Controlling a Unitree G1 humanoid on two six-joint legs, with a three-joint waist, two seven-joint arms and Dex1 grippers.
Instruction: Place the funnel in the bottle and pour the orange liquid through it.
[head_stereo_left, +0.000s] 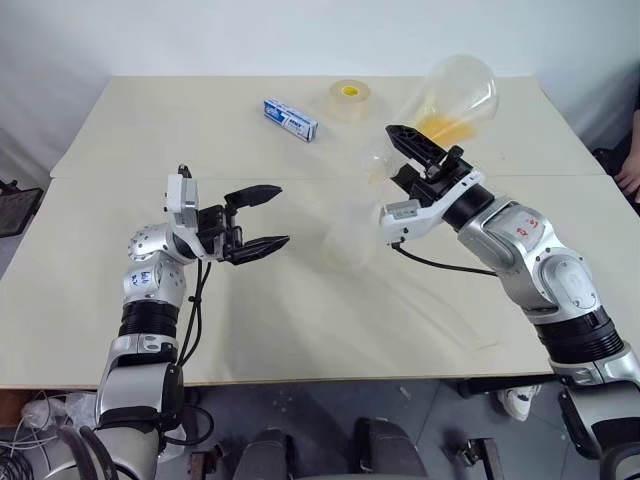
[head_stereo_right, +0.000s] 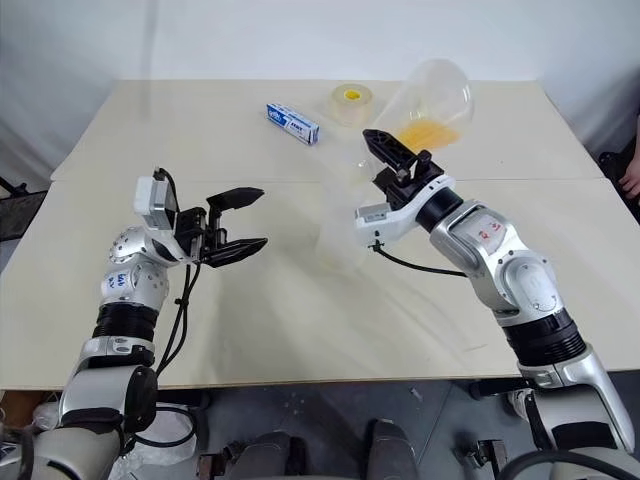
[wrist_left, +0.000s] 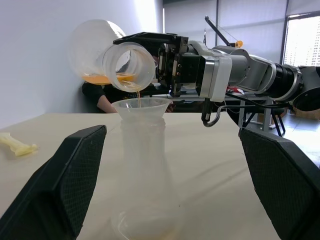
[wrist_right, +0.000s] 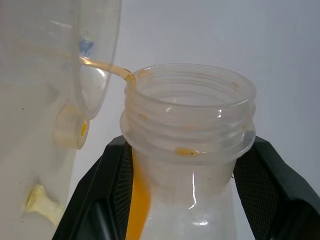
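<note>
Left gripper (head_stereo_left: 268, 215) raised over the near-left table (head_stereo_left: 120, 150), forearm upright, wrist bent so its parted, empty fingers point right toward the bottle (wrist_left: 142, 150). Bottle upright at mid-table between the arms, funnel (wrist_left: 141, 107) seated in its mouth. Above it, flask (head_stereo_left: 455, 95) tipped nearly level, neck down-left over the funnel, clamped at the ribbed neck by the right gripper (head_stereo_left: 425, 160); right arm reaching in from the near right, elbow almost straight, wrist rolled. Orange liquid (wrist_left: 102, 78) pooled low in the flask, a thin stream (wrist_left: 138, 97) falling from the lip into the funnel. Blue box (head_stereo_left: 291, 119) and tape roll (head_stereo_left: 349, 98) lying on the far table, well behind.
</note>
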